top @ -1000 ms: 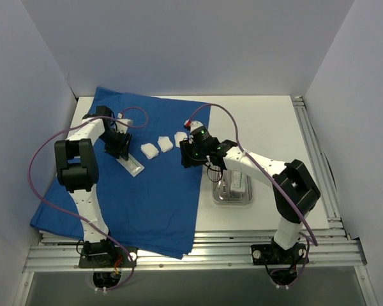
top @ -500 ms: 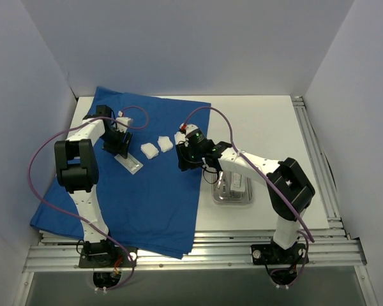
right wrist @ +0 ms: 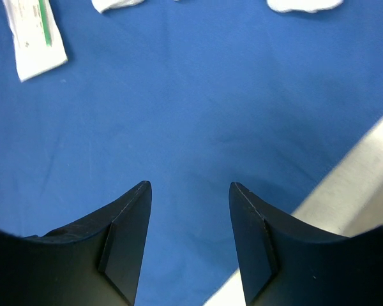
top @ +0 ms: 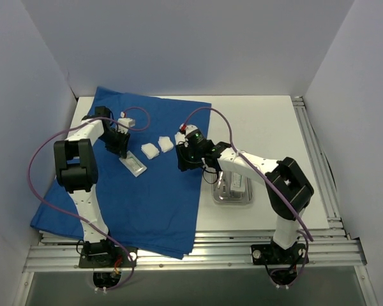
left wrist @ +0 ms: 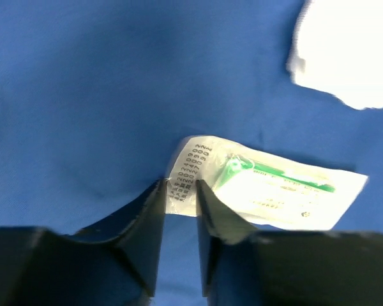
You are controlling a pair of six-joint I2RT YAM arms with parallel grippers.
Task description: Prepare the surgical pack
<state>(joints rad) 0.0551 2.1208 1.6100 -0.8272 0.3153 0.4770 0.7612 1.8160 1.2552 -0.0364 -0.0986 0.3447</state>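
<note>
In the left wrist view a blurred gauze pad (left wrist: 348, 54) is cut off at 1 o'clock, the print on the packet (left wrist: 262, 185) is too small to read, and whether the left gripper (left wrist: 180, 191) pinches its near end cannot be told. The right wrist view clips the packet at 11 o'clock and two gauze pads (right wrist: 115, 4) (right wrist: 304, 5) along the top edge. From above, the right arm (top: 249, 162) hides the 12 o'clock end of the tray (top: 232, 200), whose contents are too small to tell.

packet (top: 133, 167) on sheet (top: 147, 204), gauze (top: 150, 150) beside — tray (top: 233, 191) right
</note>
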